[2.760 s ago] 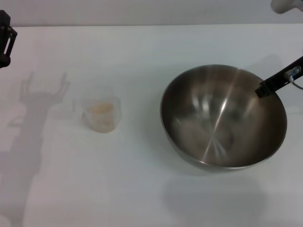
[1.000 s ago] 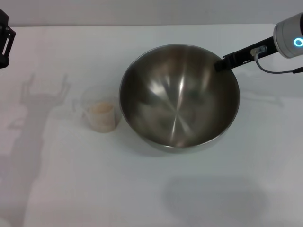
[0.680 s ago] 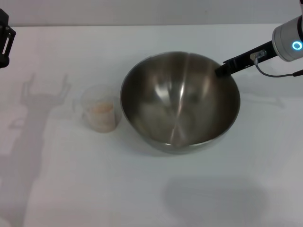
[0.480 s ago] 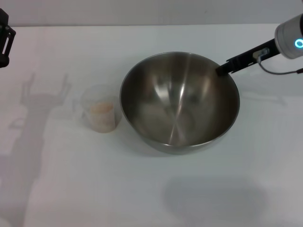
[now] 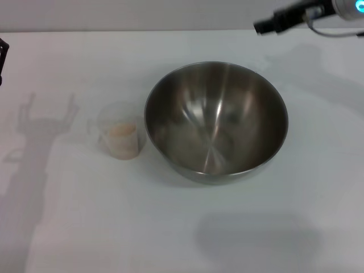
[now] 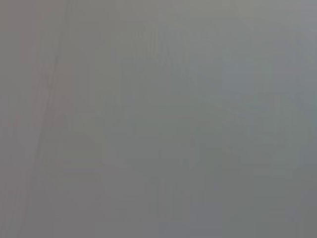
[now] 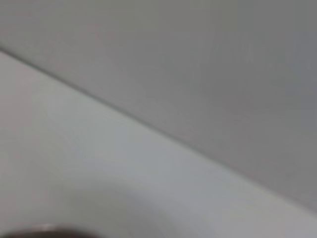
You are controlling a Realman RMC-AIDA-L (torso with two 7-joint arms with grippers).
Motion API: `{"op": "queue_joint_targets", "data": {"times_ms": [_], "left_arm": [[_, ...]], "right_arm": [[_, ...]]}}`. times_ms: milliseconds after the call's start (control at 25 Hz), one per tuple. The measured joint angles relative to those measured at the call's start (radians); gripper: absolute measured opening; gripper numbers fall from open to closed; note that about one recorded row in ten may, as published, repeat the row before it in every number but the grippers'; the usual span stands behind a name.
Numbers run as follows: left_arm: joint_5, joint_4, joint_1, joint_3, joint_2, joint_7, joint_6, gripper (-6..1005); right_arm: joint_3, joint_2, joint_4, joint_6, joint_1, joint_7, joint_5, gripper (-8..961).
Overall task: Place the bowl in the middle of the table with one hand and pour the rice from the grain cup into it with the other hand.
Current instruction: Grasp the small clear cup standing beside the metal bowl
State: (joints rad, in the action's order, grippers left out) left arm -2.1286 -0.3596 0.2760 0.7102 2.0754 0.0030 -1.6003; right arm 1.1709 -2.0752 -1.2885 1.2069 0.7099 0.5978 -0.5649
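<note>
The steel bowl (image 5: 216,122) stands upright in the middle of the white table (image 5: 187,227); its inside holds nothing. A sliver of its rim shows in the right wrist view (image 7: 44,231). The clear grain cup (image 5: 119,136) stands just left of the bowl, close to its wall, with pale rice (image 5: 120,132) in its lower part. My right gripper (image 5: 265,26) is raised at the back right, clear of the bowl and holding nothing. My left gripper (image 5: 2,60) shows only as a black sliver at the far left edge, well away from the cup.
The table's back edge meets a grey wall (image 5: 142,14) behind the bowl. The arms' shadows fall on the table at the left and back right. The left wrist view shows only a plain grey surface.
My right gripper carried the bowl left to the table's middle, set it down, let go of the rim, and rose away to the back. The left gripper edged further out of view.
</note>
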Motion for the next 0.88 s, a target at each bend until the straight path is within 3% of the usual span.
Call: {"op": "queue_joint_targets", "data": {"times_ms": [160,280,320,440,480,520,560,640,680,720,760,800,840,880], "left_arm": [[0.001,-0.001,-0.004,0.001,-0.001,0.000,-0.001,870],[0.004,0.005,-0.007,0.003,-0.001,0.000,-0.001,870],[0.004,0.007,-0.009,0.002,-0.001,0.000,-0.001,870],[0.004,0.008,-0.012,0.001,-0.001,0.000,-0.001,870],[0.004,0.008,-0.012,0.001,-0.001,0.000,-0.001,870],[0.004,0.008,-0.013,0.000,-0.001,0.000,-0.001,870],[0.004,0.008,-0.016,0.000,-0.002,0.000,0.000,870],[0.004,0.009,-0.017,0.000,-0.002,0.000,0.004,870],[0.004,0.009,-0.017,0.000,-0.002,0.000,0.004,870],[0.004,0.010,-0.017,0.000,-0.001,0.000,0.009,870],[0.004,0.010,-0.017,0.000,-0.001,0.000,0.009,870],[0.004,0.010,-0.017,0.000,-0.001,0.000,0.012,870],[0.004,0.010,-0.017,0.000,-0.001,0.000,0.012,870],[0.004,0.010,-0.017,0.000,-0.001,0.000,0.012,870]], "right_arm": [[0.066,-0.001,-0.038,-0.107,-0.017,0.001,-0.002,493],[0.196,-0.004,-0.106,-0.307,-0.087,0.000,0.002,494],[0.196,-0.004,-0.106,-0.307,-0.087,0.000,0.002,494],[0.316,-0.006,-0.147,-0.514,-0.169,-0.002,0.006,493],[0.392,-0.006,-0.164,-0.658,-0.224,0.000,0.008,500],[0.392,-0.006,-0.164,-0.658,-0.224,0.000,0.008,506],[0.454,-0.005,-0.170,-0.800,-0.272,0.001,0.020,513],[0.483,-0.005,-0.168,-0.868,-0.294,0.001,0.031,527],[0.540,-0.005,-0.156,-1.024,-0.341,0.001,0.059,533],[0.540,-0.005,-0.156,-1.024,-0.341,0.001,0.059,540],[0.567,-0.007,-0.144,-1.106,-0.369,0.001,0.071,547],[0.618,-0.009,-0.101,-1.329,-0.420,0.001,0.082,554],[0.618,-0.009,-0.101,-1.329,-0.420,0.001,0.082,560],[0.675,-0.011,-0.011,-1.591,-0.459,-0.001,0.085,567]]}}
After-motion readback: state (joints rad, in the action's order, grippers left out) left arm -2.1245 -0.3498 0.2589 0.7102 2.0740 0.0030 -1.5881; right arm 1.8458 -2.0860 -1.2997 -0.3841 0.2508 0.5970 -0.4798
